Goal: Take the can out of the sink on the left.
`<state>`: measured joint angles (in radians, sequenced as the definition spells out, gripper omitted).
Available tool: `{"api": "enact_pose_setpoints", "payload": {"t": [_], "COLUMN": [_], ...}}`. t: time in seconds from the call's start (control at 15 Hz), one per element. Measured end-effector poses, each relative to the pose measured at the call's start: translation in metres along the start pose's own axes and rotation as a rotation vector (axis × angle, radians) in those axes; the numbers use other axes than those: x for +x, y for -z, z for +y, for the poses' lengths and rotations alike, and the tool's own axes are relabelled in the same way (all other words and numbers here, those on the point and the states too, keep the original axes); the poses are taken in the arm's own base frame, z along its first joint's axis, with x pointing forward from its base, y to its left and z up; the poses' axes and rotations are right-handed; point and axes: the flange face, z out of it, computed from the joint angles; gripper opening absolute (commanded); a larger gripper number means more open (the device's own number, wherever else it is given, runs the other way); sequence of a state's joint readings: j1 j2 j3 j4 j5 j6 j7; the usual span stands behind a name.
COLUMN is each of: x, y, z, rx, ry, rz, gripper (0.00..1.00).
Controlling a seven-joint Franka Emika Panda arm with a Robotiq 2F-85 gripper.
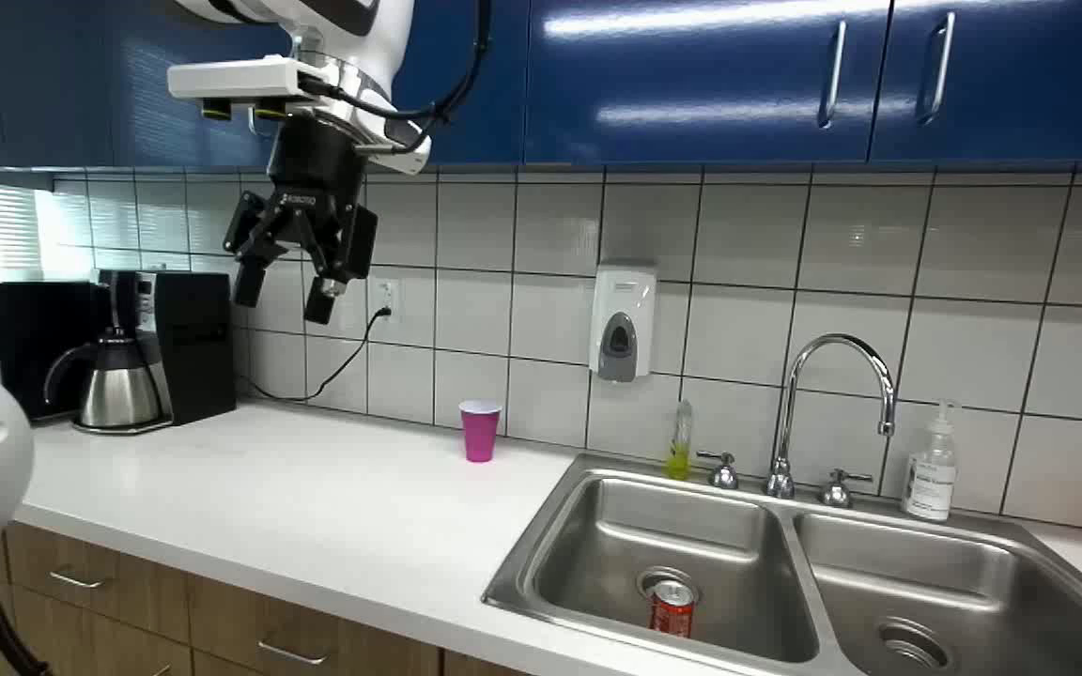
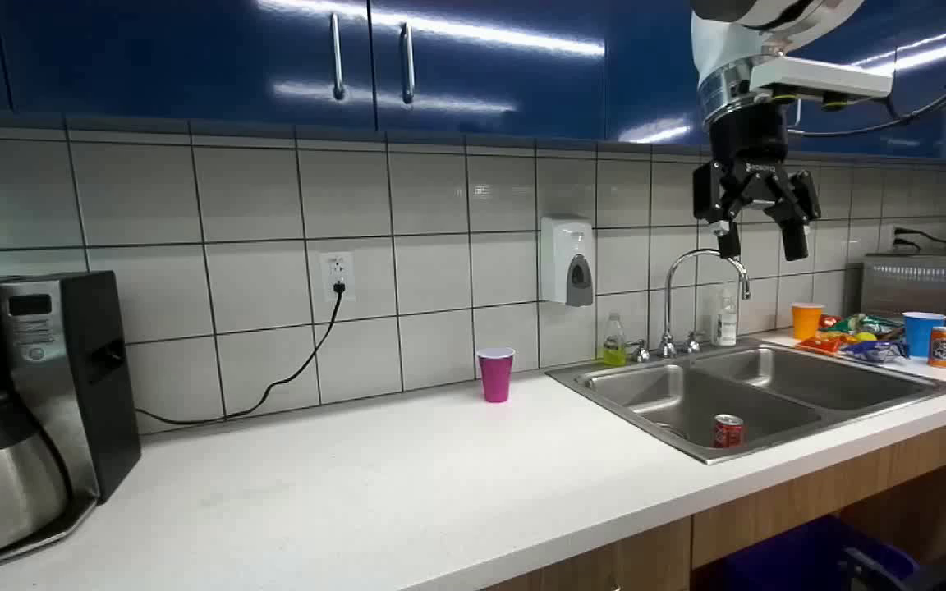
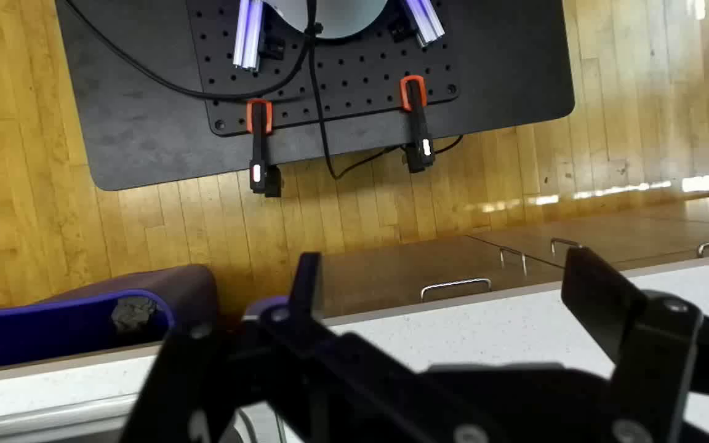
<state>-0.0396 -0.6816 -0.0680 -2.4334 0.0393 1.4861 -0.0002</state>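
The small red can [image 1: 672, 610] with a silvery top stands upright in the left basin of the sink [image 1: 682, 512], near its front wall and the drain. Both also show in the other exterior picture, the can [image 2: 728, 432] and the basin [image 2: 641, 384]. My gripper [image 1: 285, 296] is open and empty, high above the counter, pointing down and well apart from the can. It also shows in an exterior view [image 2: 762, 244]. In the wrist view its fingers [image 3: 444, 283] are spread with nothing between them. The can is out of the wrist view; only a sink edge [image 3: 53, 421] shows.
A pink cup [image 1: 480, 434] stands on the counter left of the sink. A curved faucet [image 1: 790, 404] rises behind the basins, beside soap bottles [image 1: 932, 469]. The twin basin [image 1: 907, 563] lies right. Blue cabinets [image 1: 691, 84] hang overhead. A coffee maker [image 1: 189, 347] stands left.
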Motion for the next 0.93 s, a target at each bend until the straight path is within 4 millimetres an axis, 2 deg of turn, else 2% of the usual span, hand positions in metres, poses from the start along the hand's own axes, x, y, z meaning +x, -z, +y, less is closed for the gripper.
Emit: {"api": "enact_pose_setpoints", "payload": {"t": [0.67,0.93], "x": [0.0003,0.0096], "y": [-0.0002,-0.0027], "z": [0.0,0.0066], "rx": [0.0,0.009], "ry": [0.0,-0.014], "rz": [-0.001,0.012], "gripper": [1.0,1.0]}}
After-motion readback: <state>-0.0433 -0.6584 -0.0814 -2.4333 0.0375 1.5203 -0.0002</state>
